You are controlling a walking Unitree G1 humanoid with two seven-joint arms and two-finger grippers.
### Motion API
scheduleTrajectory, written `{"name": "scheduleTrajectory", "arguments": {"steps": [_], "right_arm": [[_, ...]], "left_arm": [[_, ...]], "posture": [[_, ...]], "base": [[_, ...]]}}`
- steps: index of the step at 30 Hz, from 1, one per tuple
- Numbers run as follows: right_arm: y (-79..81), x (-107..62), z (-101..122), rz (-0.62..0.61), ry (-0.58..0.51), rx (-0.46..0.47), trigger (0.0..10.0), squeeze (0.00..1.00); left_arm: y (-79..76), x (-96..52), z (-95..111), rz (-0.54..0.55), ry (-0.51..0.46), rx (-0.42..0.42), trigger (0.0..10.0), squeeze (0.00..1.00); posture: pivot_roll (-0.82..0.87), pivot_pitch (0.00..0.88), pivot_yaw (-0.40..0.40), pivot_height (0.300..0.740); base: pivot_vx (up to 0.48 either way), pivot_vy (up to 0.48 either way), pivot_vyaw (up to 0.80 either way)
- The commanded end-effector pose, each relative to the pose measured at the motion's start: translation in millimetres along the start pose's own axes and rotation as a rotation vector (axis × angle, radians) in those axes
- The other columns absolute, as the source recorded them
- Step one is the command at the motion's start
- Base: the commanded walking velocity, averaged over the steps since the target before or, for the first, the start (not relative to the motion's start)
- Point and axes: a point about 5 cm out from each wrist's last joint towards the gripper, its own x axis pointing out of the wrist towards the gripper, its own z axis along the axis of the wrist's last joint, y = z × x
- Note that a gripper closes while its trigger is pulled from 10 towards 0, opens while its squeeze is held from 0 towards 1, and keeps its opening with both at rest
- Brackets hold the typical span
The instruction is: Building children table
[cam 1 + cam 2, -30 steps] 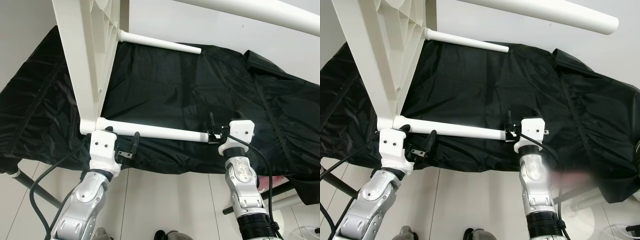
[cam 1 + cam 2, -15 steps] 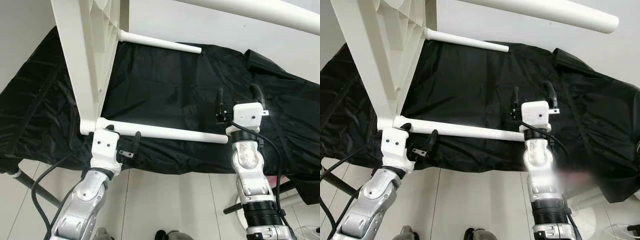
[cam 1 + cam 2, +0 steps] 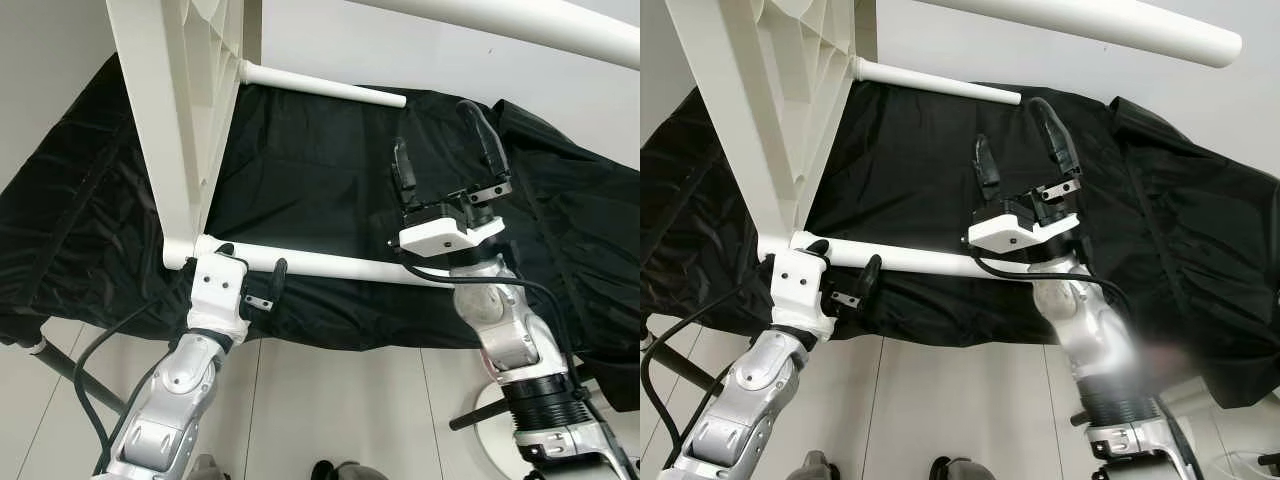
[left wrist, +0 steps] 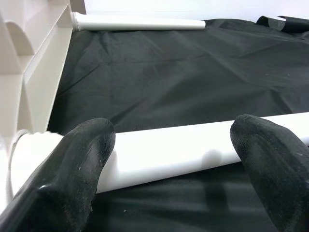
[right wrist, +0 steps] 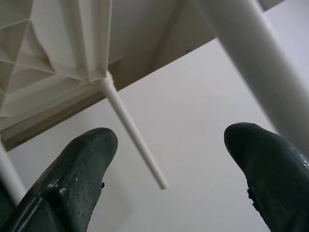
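Black sheet [image 3: 330, 180] covers the work surface, with the white tabletop [image 3: 175, 120] standing on edge. The left gripper [image 3: 250, 285] straddles the lower leg [image 3: 320, 265] near its socket, fingers apart, probably just bracing it. The right gripper [image 3: 447, 160] has let go of that leg's free end and lifted, wide open and empty, so that leg looks seated.
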Motion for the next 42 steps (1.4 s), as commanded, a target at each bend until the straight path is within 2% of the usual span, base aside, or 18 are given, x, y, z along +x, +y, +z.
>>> {"name": "scheduleTrajectory", "arguments": {"steps": [1,9,15,18,23,27,33,38,42], "right_arm": [[-9.8,6.0,5.3,-0.054,-0.082,-0.066,10.0,0.00],[-19.5,14.2,11.1,-0.108,-0.128,-0.098,10.0,0.00],[-38.2,30.7,19.1,-0.163,-0.186,-0.104,10.0,0.00],[-45.6,43.2,21.5,-0.137,-0.191,-0.062,10.0,0.00],[-47.8,49.8,24.9,-0.093,-0.193,-0.047,10.0,0.00],[-45.3,54.5,22.3,-0.026,-0.137,-0.014,10.0,0.00],[-46.2,61.8,21.5,-0.005,-0.106,-0.008,10.0,0.00],[-47.6,68.6,19.4,-0.010,-0.086,-0.024,10.0,0.00],[-49.1,82.4,19.6,-0.034,-0.077,-0.091,10.0,0.00]], "left_arm": [[-6.5,2.2,-2.6,-0.070,0.002,0.000,10.0,0.00],[-5.5,4.1,-2.5,-0.063,-0.004,0.004,10.0,0.00],[-6.5,6.2,-2.6,-0.058,-0.011,0.002,10.0,0.00],[-6.5,7.1,-2.6,-0.057,-0.013,0.001,10.0,0.00],[-7.0,7.0,-2.7,-0.060,-0.015,0.005,10.0,0.00],[-6.3,7.2,-2.9,-0.058,-0.016,0.005,10.0,0.00],[-6.5,8.0,-2.4,-0.056,-0.019,0.003,10.0,0.00],[-7.6,9.0,-2.2,-0.058,-0.020,0.000,10.0,0.00],[-8.0,10.5,-2.1,-0.058,-0.022,-0.002,10.0,0.00]], "posture": [[0.09,0.118,-0.083,0.740],[0.08,0.117,-0.085,0.740],[0.08,0.120,-0.086,0.740],[0.07,0.122,-0.087,0.740],[0.07,0.123,-0.090,0.740],[0.07,0.124,-0.092,0.740],[0.07,0.122,-0.090,0.740],[0.07,0.121,-0.091,0.740],[0.07,0.117,-0.091,0.740]], "base": [[0.000,0.000,0.00],[0.000,0.000,0.00],[0.000,0.000,0.00],[0.000,0.000,0.00],[0.000,0.000,0.00],[0.000,0.000,0.00],[0.000,0.000,0.00],[0.000,0.000,0.00],[0.000,0.000,0.00]]}}
